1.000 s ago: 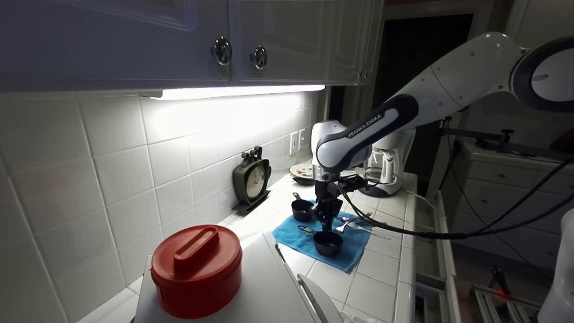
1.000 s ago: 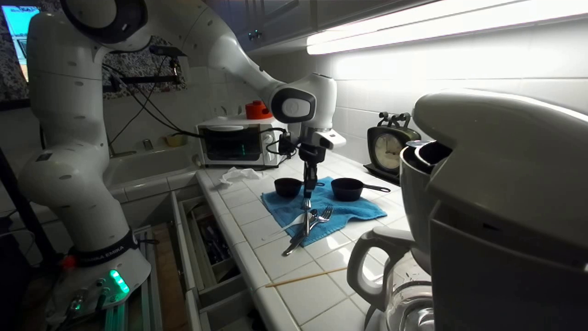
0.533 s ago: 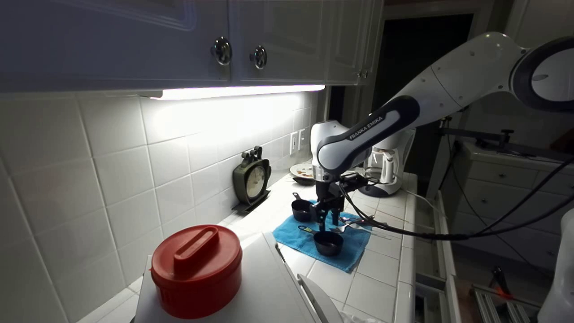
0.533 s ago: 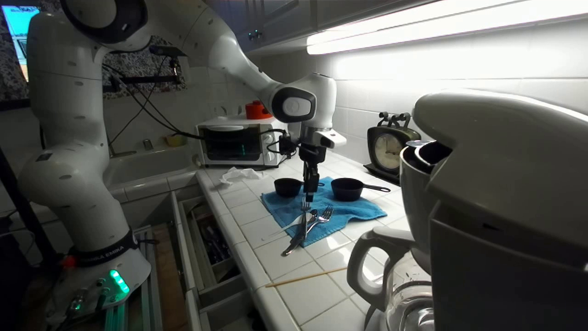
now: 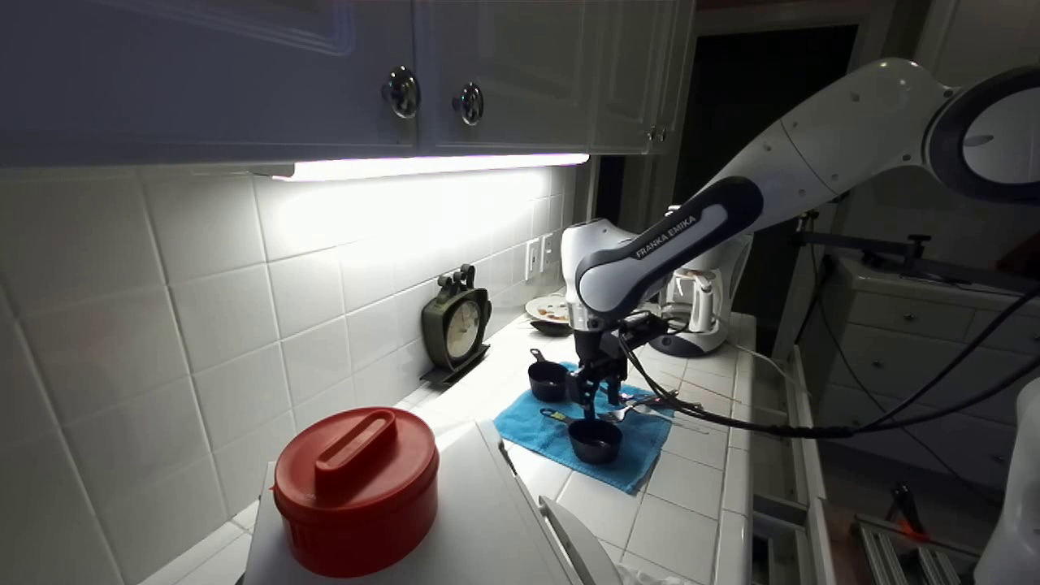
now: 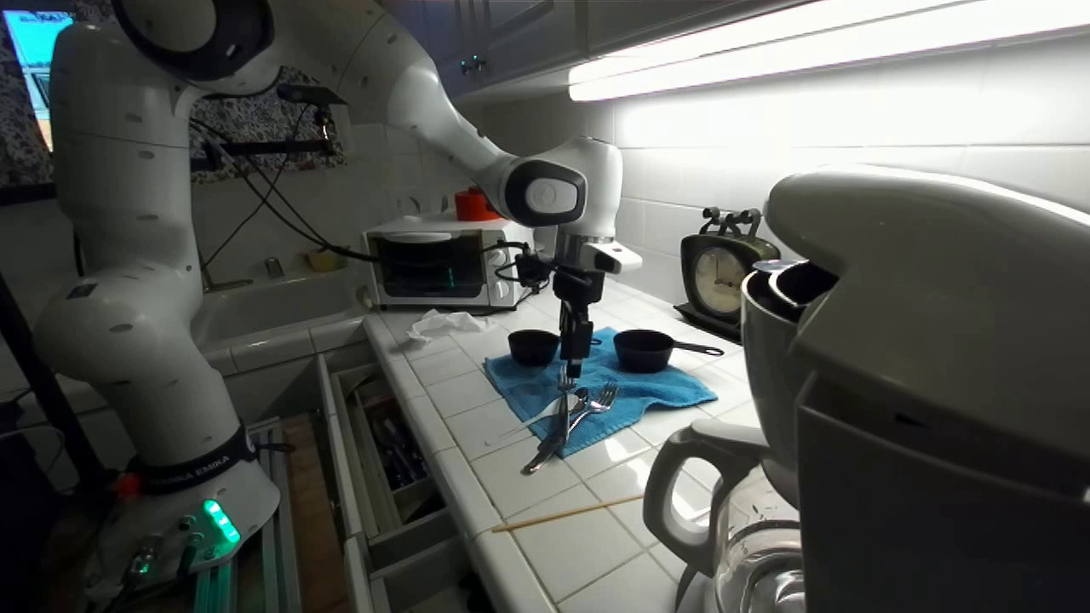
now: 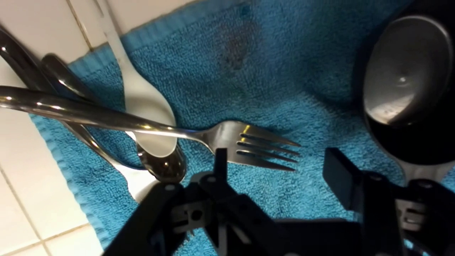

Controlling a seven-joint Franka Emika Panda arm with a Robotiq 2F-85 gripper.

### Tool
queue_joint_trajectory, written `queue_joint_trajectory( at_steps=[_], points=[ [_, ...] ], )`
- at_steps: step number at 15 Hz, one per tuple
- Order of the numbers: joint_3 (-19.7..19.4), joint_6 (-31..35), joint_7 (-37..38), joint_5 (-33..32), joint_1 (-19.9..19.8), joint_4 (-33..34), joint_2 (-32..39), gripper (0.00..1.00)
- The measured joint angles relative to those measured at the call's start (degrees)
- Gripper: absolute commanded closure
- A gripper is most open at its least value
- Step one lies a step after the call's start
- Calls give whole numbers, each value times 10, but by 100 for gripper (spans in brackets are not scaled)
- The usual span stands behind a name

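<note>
End effector (image 7: 277, 163) wide, holding nothing; contact with the fork (image 7: 229, 137) unconfirmed. In the wrist view the tines point toward one finger, so closing at this angle could, in my judgement, butt their tips or slip off. The fork lies on the blue towel (image 7: 199, 71), its handle across a white spoon (image 7: 149, 103); a snag may drag both. The handle of the black pan (image 7: 426, 145) appears close to that finger: a sideways move risks a knock. The towel, apparently loose on the worktop (image 7: 39, 177), might ruck under low fingertips.
</note>
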Motion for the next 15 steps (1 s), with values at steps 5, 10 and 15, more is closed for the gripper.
queue_joint_trajectory(
  at_steps=[5,10,15],
  points=[
    [0,-13,0,-22,0,-1,1,33],
    [0,-18,0,-34,1,-1,2,37],
    [0,-18,0,-42,2,-1,5,80]
  ],
)
